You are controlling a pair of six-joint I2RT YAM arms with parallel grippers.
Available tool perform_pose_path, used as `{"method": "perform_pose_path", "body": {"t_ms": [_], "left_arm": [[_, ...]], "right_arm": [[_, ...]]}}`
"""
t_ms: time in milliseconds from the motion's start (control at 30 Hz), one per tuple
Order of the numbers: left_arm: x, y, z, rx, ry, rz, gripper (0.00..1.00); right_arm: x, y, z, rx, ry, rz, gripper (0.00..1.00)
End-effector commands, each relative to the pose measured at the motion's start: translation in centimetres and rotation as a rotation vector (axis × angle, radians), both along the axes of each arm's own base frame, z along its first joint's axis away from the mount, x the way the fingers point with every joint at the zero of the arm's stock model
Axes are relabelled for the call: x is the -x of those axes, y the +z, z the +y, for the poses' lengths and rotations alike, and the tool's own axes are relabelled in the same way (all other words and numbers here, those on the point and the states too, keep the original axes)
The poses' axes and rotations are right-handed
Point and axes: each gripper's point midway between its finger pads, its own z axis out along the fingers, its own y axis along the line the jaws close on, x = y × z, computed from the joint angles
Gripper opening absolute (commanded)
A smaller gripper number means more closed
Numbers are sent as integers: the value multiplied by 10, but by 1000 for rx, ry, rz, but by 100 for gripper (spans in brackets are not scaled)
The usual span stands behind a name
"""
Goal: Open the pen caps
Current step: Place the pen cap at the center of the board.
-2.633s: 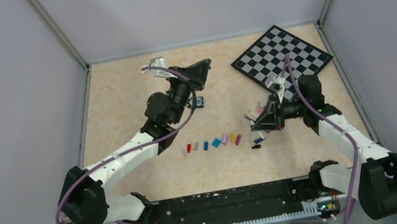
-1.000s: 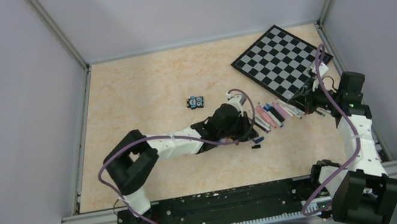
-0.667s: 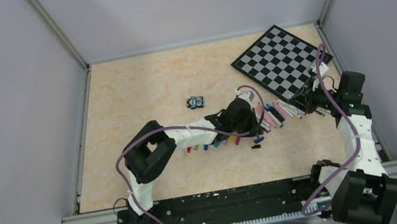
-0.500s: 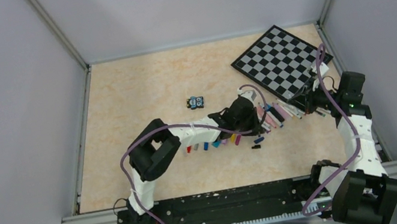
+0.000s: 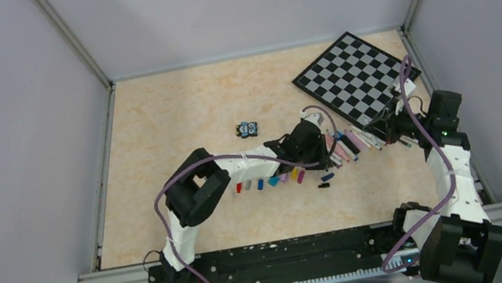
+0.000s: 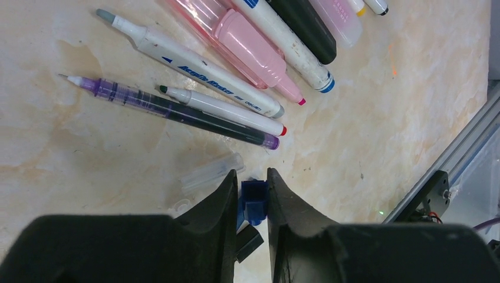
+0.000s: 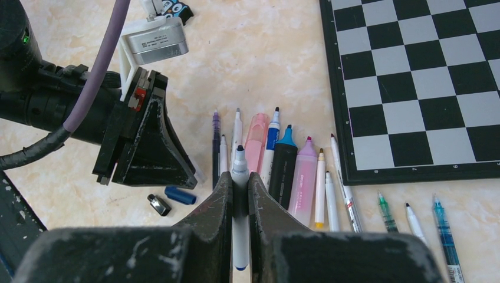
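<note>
Two grippers are both gripping something. Left gripper [image 6: 252, 180] is pinched narrow on a small blue plastic cap [image 6: 254, 202] over the beige marbled tabletop [image 6: 365, 106], with a clear plastic cap [image 6: 209, 173] lying loose just beside it. Right gripper [image 7: 240, 177] is clamped on a white-bodied pen with a dark tip [image 7: 239, 160], near the black-and-grey chessboard [image 7: 413, 88]. Uncapped pens and markers [image 7: 295, 171] lie side by side in a row. One white marker [image 6: 194, 71] carries blue lettering that reads "Acrylic Marker". Coloured stubby caps [image 5: 270, 181] sit in a line to their left.
</note>
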Motion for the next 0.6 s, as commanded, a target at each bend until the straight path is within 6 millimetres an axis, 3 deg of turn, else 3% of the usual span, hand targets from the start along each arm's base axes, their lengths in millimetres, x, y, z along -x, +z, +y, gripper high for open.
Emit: {"method": "perform_pose_path", "body": {"t_ms": [0,367,567], "left_arm": [[-7,15,-9,44,-8,-28,28],[-13,35,-6,75,-4,-68,38],[-19,59,0,113,5,-116,40]], "right_arm": [[-4,14,-1,13,15,-65,0],[-4,13,-2,17,9,-60,0],[-5,12,-4,26,3,-59,0]]}}
